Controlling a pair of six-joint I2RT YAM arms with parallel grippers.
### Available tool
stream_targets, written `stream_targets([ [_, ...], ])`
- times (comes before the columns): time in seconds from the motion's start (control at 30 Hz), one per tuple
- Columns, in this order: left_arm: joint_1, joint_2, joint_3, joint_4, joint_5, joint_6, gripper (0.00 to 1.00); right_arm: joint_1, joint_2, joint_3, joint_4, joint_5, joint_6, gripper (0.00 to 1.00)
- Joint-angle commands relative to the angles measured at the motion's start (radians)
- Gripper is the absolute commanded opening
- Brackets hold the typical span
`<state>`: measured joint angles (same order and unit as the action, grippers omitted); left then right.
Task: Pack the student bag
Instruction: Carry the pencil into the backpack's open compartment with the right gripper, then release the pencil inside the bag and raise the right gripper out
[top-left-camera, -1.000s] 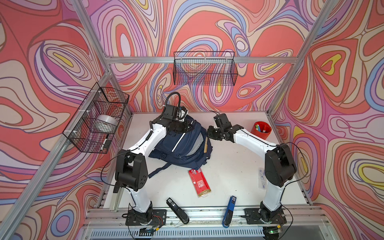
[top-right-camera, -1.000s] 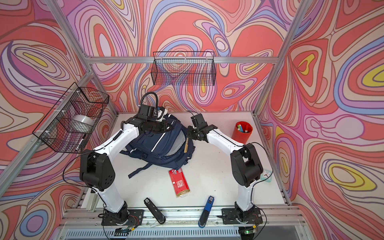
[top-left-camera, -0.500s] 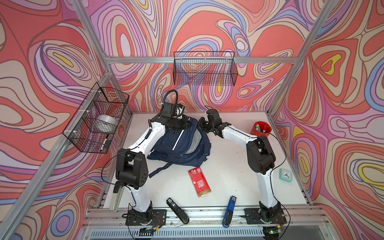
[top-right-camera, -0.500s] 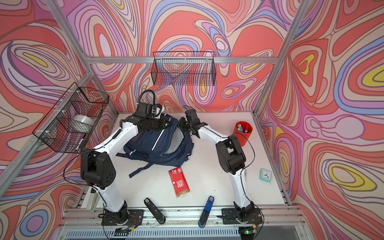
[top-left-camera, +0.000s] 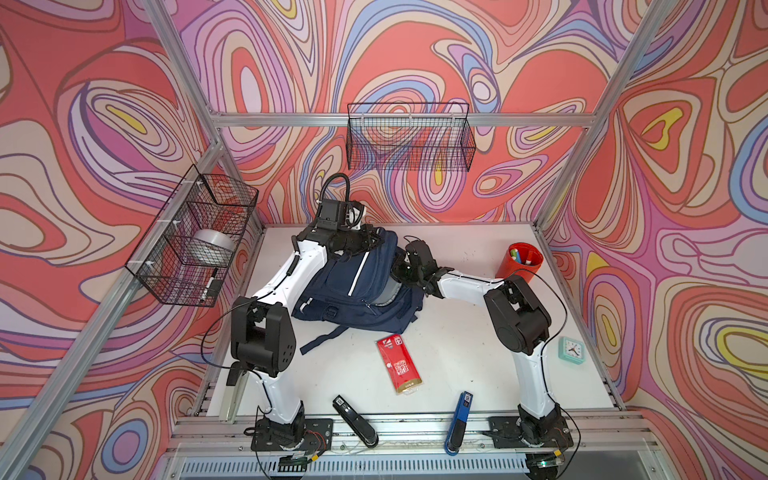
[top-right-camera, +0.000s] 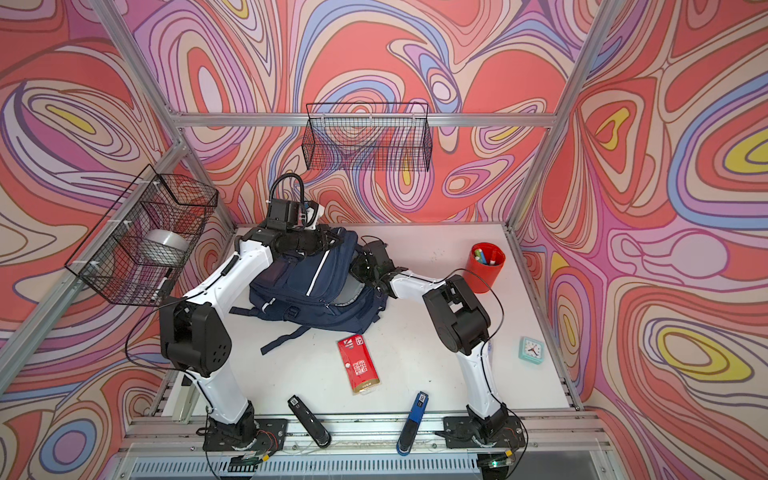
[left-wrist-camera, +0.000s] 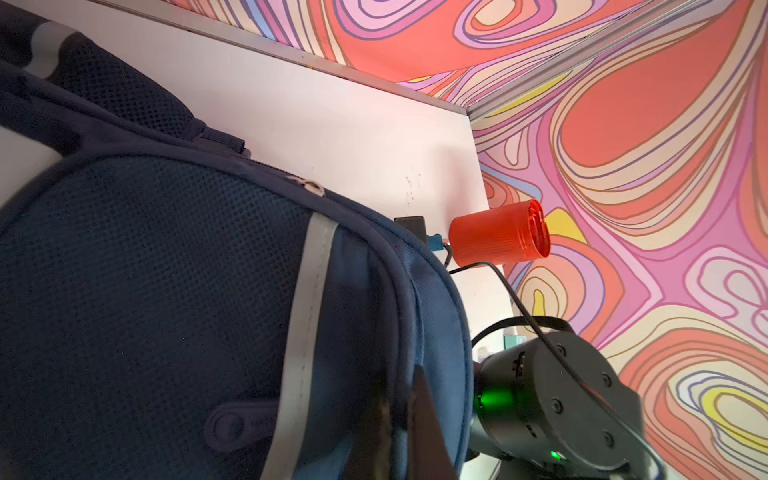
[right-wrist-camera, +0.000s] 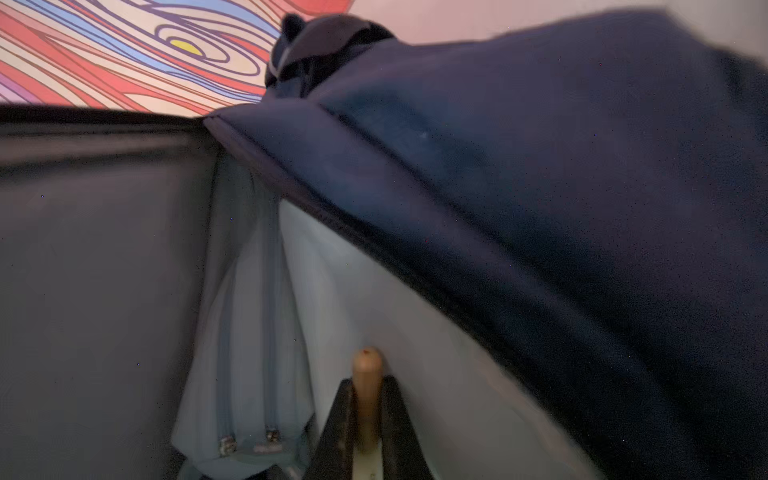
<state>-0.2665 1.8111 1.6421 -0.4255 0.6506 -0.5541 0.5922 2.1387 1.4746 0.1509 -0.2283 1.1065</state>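
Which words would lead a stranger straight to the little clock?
On the white table, follow the right edge in a top view toward the front. The clock sits there on its own. It is the only small mint-green square with a white dial; the red cup further back is round.

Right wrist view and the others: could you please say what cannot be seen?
Right wrist view: the thin tan wooden stick shows only its tip; the right claw covers the rest.
Both top views: the navy blue fabric backpack hides the right claw's tips.
A top view: what fills the round red plastic cup is too small.
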Motion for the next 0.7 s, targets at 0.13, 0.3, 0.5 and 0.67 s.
stream_targets([
  [0.13, -0.009, 0.011, 0.081, 0.203, 0.218, -0.113, 0.00, 0.088, 0.091, 0.135, 0.060, 0.000, -0.006, 0.12],
  [0.3, -0.009, -0.013, 0.064, 0.193, 0.213, -0.097, 0.00, 0.092, 0.165, 0.158, 0.106, 0.051, 0.000, 0.12],
  [0.5, -0.005, -0.012, 0.075, 0.107, 0.202, -0.045, 0.00, 0.092, 0.172, 0.151, 0.112, 0.022, -0.012, 0.37],
  [0.67, 0.003, -0.018, 0.039, 0.092, 0.170, -0.022, 0.00, 0.074, 0.070, 0.108, -0.003, 0.022, -0.116, 0.55],
])
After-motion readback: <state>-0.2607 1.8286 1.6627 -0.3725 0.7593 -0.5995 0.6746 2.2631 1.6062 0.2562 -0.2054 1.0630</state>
